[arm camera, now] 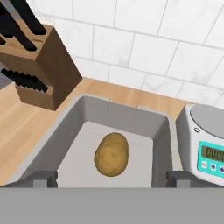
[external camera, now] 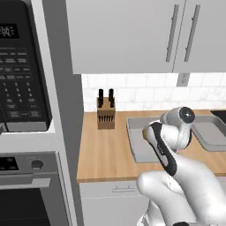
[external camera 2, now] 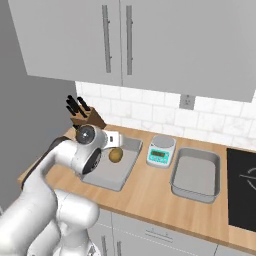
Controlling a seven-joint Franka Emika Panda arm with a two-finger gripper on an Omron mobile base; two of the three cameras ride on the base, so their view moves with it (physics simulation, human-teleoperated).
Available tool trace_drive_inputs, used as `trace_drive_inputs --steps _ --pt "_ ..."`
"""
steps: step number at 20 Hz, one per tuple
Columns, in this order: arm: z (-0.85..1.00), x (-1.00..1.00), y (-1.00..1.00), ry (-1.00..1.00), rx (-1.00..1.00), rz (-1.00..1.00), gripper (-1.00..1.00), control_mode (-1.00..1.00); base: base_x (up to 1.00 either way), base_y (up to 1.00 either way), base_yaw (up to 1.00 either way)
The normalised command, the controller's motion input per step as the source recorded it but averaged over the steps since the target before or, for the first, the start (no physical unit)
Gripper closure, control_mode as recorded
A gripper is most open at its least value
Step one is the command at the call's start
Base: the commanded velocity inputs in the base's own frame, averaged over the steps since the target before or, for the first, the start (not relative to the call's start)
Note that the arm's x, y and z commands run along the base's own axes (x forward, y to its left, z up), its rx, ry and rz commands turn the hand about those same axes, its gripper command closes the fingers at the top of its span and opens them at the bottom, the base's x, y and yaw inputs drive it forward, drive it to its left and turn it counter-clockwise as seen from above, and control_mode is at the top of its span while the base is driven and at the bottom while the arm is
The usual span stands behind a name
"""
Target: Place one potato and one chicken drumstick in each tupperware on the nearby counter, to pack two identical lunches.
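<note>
Hovering above the left tupperware (arm camera: 70,144), the end effector (arm camera: 107,178) has its two fingertips (arm camera: 41,178) spread wide apart, one near each long wall, and holds nothing. A single brown potato (arm camera: 112,154) lies on the floor of this container, between the fingertips and free of them. In the right base view the same potato (external camera 2: 116,155) sits toward the far end of the left tupperware (external camera 2: 107,177), just beside the robot's wrist. The second tupperware (external camera 2: 196,176) rests further right on the wooden bench (external camera 2: 150,197), with the white-and-teal scale (external camera 2: 161,151) standing between the two containers and a black cooktop (external camera 2: 242,187) at the far right. A wooden knife block (external camera 2: 86,116) stands at the back left against the tiled wall (external camera 2: 150,112). In the left base view the arm covers much of the left tupperware (external camera: 134,141).
</note>
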Motion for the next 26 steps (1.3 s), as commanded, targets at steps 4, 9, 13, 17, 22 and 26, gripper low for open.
trace_drive_inputs --steps 4,9,13,17,22,26 --pt "0.18 -1.00 0.30 0.00 0.00 0.09 -1.00 -1.00 0.00 0.00 0.00" --pt "0.09 -0.99 0.28 0.00 0.00 0.14 -1.00 -1.00 0.00 0.00 0.00" --pt "0.00 -0.48 0.19 0.00 -0.02 0.02 -1.00 1.00 -0.50 0.23 0.00" --pt "0.00 0.00 0.00 0.00 0.00 0.00 -1.00 1.00 -1.00 0.67 0.00" --pt "0.00 0.00 0.00 0.00 0.00 0.00 -1.00 1.00 -1.00 0.81 0.03" --pt "0.00 0.00 0.00 0.00 0.00 0.00 -1.00 1.00 -0.90 1.00 0.25"
